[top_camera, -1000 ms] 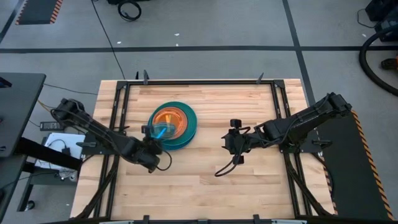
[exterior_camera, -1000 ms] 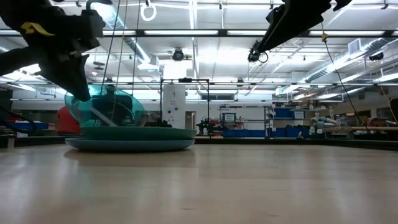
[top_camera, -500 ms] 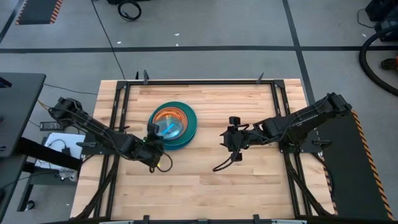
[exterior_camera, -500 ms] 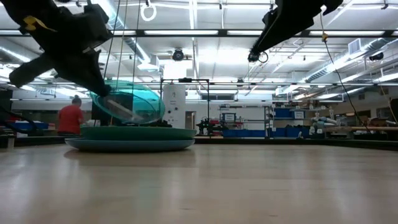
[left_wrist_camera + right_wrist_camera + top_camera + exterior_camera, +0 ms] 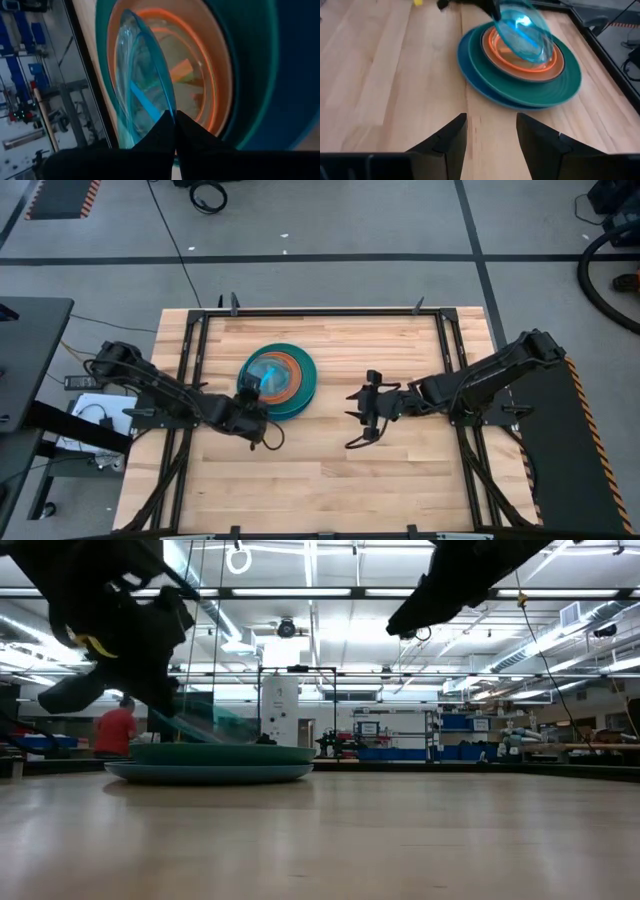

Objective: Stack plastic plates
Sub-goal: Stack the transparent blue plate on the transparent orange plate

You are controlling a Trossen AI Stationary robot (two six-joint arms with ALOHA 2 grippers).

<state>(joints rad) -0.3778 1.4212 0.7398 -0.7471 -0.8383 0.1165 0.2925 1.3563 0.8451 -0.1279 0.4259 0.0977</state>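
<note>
A pale butcher-block wooden table [image 5: 330, 480] with a black metal frame [image 5: 320, 311] fills the middle of the high view, on grey floor crossed by dark tape lines [image 5: 300, 257]. At the left of the low view, a person in a red top [image 5: 117, 730] stands far behind, and a white cylindrical tank [image 5: 279, 710] stands near centre.

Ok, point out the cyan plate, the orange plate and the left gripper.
cyan plate [image 5: 524, 31]: right wrist view, on its translucent centre.
orange plate [image 5: 530, 66]: right wrist view, on its exposed near rim.
left gripper [image 5: 175, 125]: left wrist view, between the fingers pinching the cyan plate's edge.

lower plates [image 5: 300, 388] mostly covered, cyan plate [image 5: 200, 726] blurred
</note>
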